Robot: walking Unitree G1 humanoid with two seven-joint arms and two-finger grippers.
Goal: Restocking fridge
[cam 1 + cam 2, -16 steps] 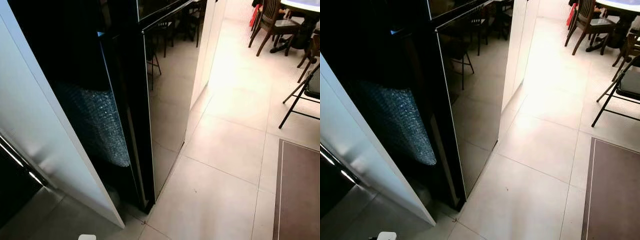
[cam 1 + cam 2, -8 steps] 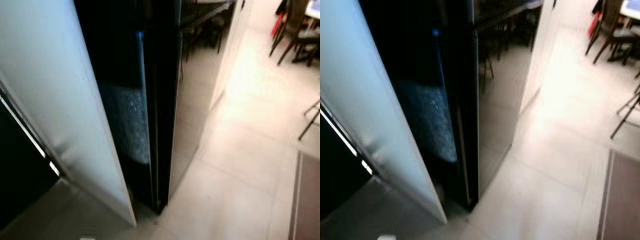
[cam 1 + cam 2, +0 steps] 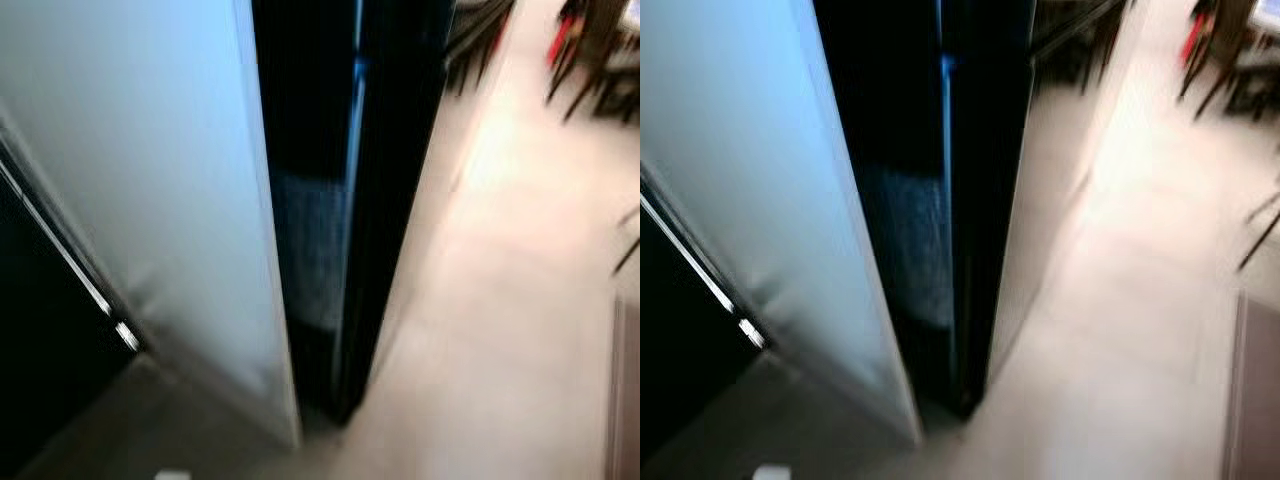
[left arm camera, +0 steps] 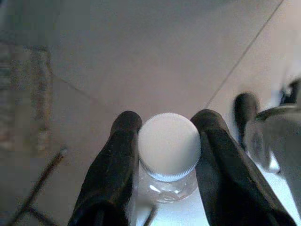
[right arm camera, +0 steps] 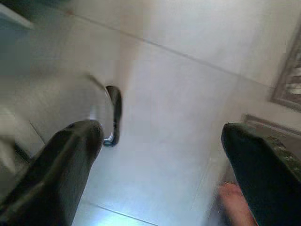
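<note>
Eye views, blurred: black fridge [image 3: 390, 150] stands upper centre, a pale panel [image 3: 140, 180] to its left, tiled floor [image 3: 500, 330] right. Left wrist view: left gripper [image 4: 165, 129] clenched on a clear bottle [image 4: 168, 175] with white cap [image 4: 169, 146], centre frame. Right wrist view: right gripper [image 5: 162, 136] released, fingers spread over floor tiles.

No text, label, brand or number can be read — the views are blurred, and no lettering is seen anywhere.
</note>
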